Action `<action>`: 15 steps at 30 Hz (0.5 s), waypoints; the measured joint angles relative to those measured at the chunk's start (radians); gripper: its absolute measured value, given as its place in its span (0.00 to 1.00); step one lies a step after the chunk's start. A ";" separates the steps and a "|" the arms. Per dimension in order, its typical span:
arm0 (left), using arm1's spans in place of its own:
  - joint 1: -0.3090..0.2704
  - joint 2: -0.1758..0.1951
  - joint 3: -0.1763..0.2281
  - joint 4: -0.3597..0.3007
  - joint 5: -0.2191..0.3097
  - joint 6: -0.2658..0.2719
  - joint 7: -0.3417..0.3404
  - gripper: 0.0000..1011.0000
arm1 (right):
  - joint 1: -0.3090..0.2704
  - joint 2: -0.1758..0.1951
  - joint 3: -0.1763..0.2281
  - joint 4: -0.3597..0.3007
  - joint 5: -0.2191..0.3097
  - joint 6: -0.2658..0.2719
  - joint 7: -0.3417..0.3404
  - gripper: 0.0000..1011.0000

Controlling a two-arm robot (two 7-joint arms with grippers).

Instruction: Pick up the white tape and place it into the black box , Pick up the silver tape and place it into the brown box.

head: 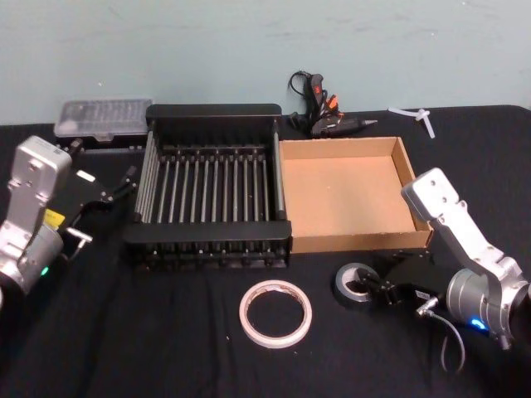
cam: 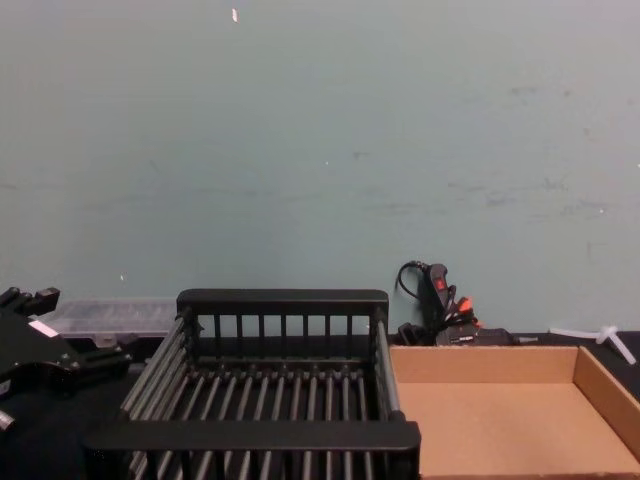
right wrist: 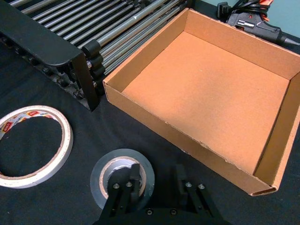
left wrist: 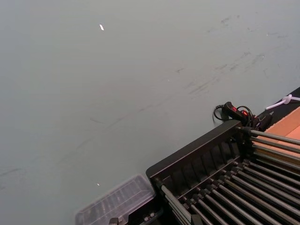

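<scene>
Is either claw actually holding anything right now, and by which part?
Nothing is lifted. The right claw is open, straddling the silver tape's rim, one finger in its centre hole. The left claw hangs beside the black box, holding nothing.

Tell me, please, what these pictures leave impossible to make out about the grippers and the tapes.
- Right gripper: its fingertip hides part of the silver tape in the right wrist view, so contact is unclear.
- Left gripper: dark in the head view, but visibly open and empty.
- White tape: its left side is cut off by the right wrist view's edge.
</scene>
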 joint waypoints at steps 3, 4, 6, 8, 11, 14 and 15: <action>0.000 0.000 0.000 0.000 0.000 0.000 0.000 0.99 | 0.000 0.000 0.000 0.000 0.000 0.000 0.000 0.36; 0.000 0.000 0.000 0.000 0.000 0.000 0.000 0.99 | 0.000 0.000 0.000 0.000 0.000 0.000 0.000 0.36; 0.000 0.000 0.000 0.000 0.000 0.000 0.000 0.99 | 0.000 0.000 0.000 0.000 0.000 0.000 0.000 0.30; 0.000 0.000 0.000 0.000 0.000 0.000 0.000 0.99 | 0.000 0.000 0.000 0.000 0.001 0.000 0.000 0.22; 0.000 0.000 0.000 0.000 0.000 0.000 0.000 0.99 | 0.000 0.000 0.000 0.000 0.001 0.000 0.000 0.14; 0.000 0.000 0.000 0.000 0.000 0.000 0.000 0.99 | 0.000 0.000 0.000 0.000 0.001 0.000 0.000 0.13; 0.000 0.000 0.000 0.000 0.000 0.000 0.000 0.99 | 0.000 0.000 0.000 0.000 0.001 0.000 0.000 0.13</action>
